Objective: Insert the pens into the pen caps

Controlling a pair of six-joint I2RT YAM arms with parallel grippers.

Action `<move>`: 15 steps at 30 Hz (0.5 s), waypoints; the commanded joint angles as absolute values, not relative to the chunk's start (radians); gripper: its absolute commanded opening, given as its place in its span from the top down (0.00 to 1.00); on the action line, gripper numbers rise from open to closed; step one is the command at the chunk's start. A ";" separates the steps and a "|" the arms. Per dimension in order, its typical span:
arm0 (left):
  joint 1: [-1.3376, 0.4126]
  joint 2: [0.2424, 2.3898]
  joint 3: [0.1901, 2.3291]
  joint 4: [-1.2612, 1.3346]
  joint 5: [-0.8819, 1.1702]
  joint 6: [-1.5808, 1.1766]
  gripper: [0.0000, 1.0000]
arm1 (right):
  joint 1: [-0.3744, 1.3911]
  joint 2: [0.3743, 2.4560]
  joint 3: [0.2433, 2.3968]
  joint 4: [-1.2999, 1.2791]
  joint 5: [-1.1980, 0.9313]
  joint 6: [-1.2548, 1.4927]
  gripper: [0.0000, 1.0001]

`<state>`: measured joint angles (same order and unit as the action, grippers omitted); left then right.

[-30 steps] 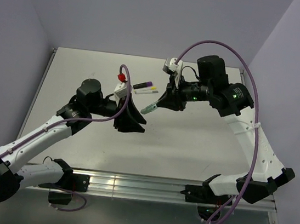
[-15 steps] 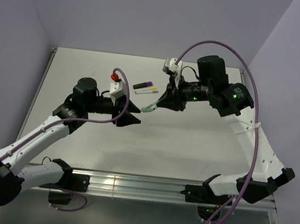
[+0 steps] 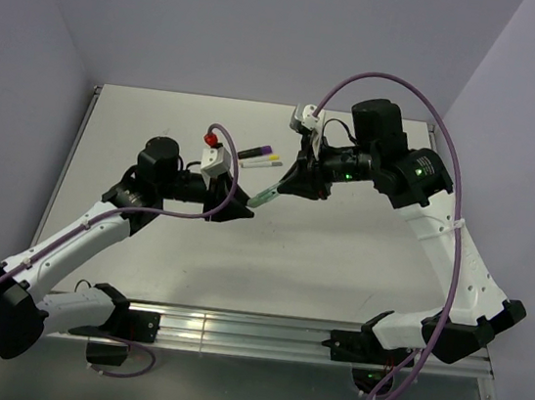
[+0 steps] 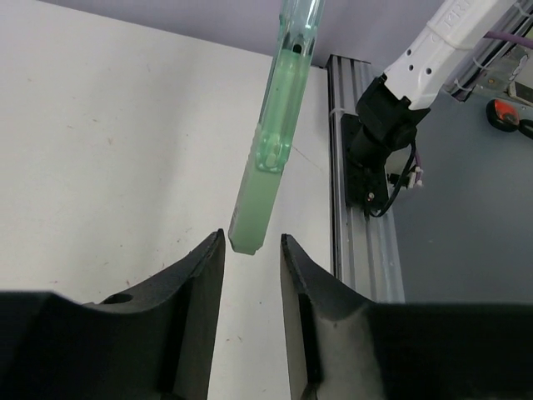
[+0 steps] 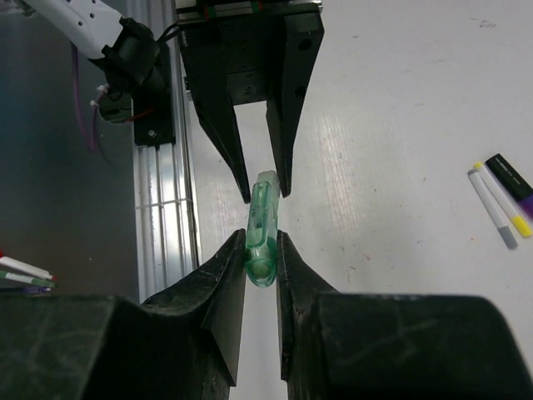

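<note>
Right gripper (image 5: 261, 250): jaws pressed together on the translucent green pen (image 4: 275, 142), pinching it near one end. The rest of the barrel sticks straight out past the fingertips, clear of the table (image 5: 400, 100).

Left gripper (image 4: 251, 240): sits directly opposite the right gripper, nose to nose, at the pen's free end. Its jaws are parted a little wider than the barrel. In the left wrist view a sliver of daylight shows on each side of the pen's blunt end, which sits just at the mouth of the fingertips and not deep between them. No contact that you can confirm.

Key relation: the pen's long axis runs from the right gripper straight into the left gripper's slot, so the two are in line. The left arm is the nearer one to the free end.

Judgement: this reads as a handover or two-handed alignment. You would need the left fingers further along the barrel before squeezing, or the grip lands on the very tip and may slip.

No pen cap shows in either gripper.

Three other pens (image 5: 498, 195) lie side by side on the table, near the right gripper on its far-left side.
</note>
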<state>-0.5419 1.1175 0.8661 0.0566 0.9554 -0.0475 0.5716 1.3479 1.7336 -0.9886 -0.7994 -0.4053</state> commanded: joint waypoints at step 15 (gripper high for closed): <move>-0.551 1.120 0.908 0.201 1.006 -0.135 0.98 | 0.580 1.344 1.764 -0.969 -0.805 -0.414 1.00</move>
<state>-0.5430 1.1252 0.8661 0.1280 0.9752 -0.0978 0.5720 1.3479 1.7336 -0.9886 -0.8047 -0.4057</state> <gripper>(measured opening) 0.208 0.233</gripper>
